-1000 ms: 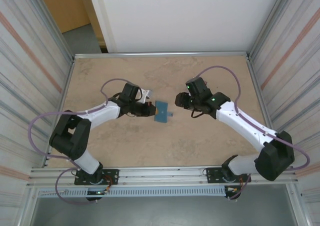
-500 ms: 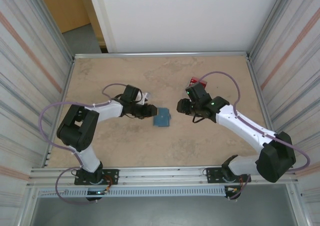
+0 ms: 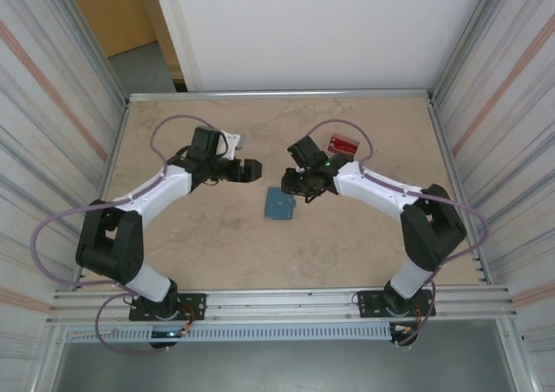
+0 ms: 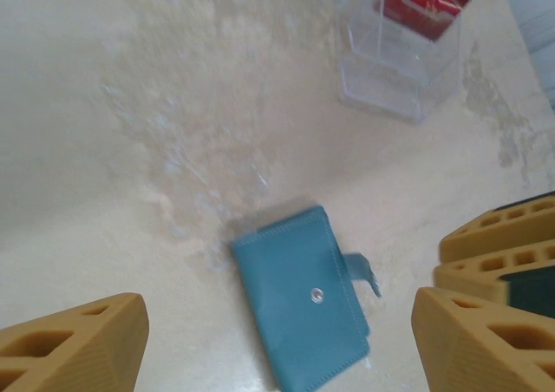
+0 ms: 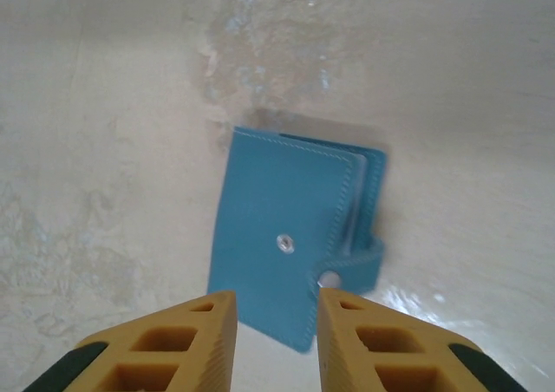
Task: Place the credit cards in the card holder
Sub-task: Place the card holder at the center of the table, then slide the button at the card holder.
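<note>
**Arm pose.** Your left arm (image 3: pixel 160 191) rises from its base with the elbow out to the left and the forearm running rightward. Your left gripper (image 3: pixel 249 170) points toward the centre. Its fingers (image 4: pixel 82 344) are spread wide, with nothing between them. Your right arm (image 3: pixel 386 192) bends at the elbow above its base and reaches leftward. Your right gripper (image 3: pixel 293 186) tilts downward. Its fingers (image 5: pixel 173 344) are drawn to a narrow gap and clasp nothing. The two grippers face each other, near but apart.
</note>
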`<action>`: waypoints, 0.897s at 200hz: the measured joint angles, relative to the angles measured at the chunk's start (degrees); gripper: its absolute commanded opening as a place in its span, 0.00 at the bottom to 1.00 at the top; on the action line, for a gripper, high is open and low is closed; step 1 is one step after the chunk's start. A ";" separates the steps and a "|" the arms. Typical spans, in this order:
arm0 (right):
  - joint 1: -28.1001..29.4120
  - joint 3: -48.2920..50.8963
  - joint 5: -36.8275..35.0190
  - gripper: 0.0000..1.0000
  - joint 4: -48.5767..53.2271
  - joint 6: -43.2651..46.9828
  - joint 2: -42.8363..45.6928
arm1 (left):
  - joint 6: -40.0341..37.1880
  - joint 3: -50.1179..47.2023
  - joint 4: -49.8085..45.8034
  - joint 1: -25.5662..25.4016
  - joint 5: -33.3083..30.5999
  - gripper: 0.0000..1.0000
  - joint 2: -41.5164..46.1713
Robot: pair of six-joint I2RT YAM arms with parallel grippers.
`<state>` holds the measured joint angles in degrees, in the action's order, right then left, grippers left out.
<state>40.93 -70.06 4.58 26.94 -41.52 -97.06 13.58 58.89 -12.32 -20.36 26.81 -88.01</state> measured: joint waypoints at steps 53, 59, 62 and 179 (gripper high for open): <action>0.55 -9.75 3.21 0.18 0.66 0.04 -12.50 | -1.92 0.04 -0.74 4.59 -1.38 0.84 0.70; 0.55 -10.16 3.30 0.16 0.81 0.09 -13.09 | -1.99 0.02 -0.76 4.63 -1.33 0.85 0.70; 0.55 -10.34 3.30 0.15 0.98 0.15 -13.33 | -2.01 0.02 -0.76 4.61 -1.33 0.85 0.70; -0.57 -2.19 3.28 0.00 3.76 0.13 -9.03 | -3.39 0.04 -1.18 4.22 -0.96 0.89 0.46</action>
<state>40.36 -72.25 7.86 30.70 -41.39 -106.08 10.20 58.94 -13.50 -16.14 25.85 -87.55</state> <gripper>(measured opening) 0.042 0.892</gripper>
